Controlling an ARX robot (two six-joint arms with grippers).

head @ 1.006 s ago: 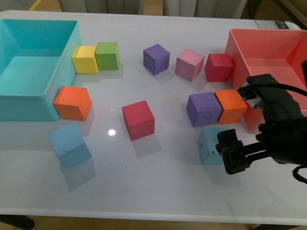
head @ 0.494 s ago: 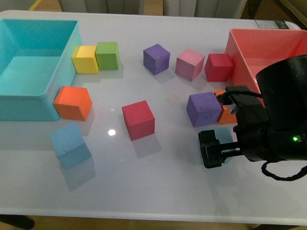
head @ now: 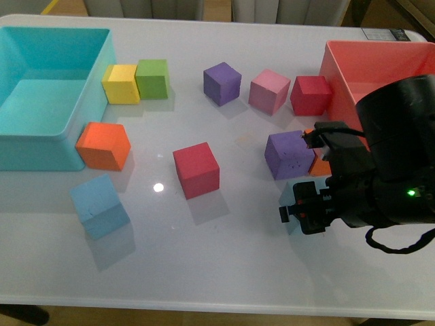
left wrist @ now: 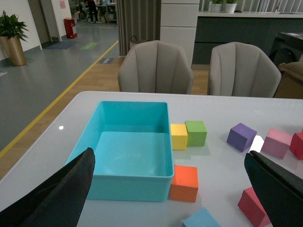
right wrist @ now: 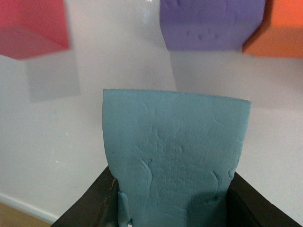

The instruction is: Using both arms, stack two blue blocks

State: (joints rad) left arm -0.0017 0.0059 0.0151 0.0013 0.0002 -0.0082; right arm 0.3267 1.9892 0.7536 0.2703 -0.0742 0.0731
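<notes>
Grip: right end effector [head: 299,210] clenched on blue block [right wrist: 175,151] for carrying. Left end effector [left wrist: 169,158] spread, empty; second blue block [head: 98,204] near-left on desk [head: 238,272], likely my base.

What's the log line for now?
right end effector: closed around blue block | left end effector: open, empty | second blue block: on table

A block [right wrist: 175,151] sits between the right fingers [right wrist: 93,204].

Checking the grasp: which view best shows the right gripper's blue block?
Right wrist view: the blue block sits large between the right gripper's fingers. Front view: only a sliver shows. Left wrist view: absent.
</notes>
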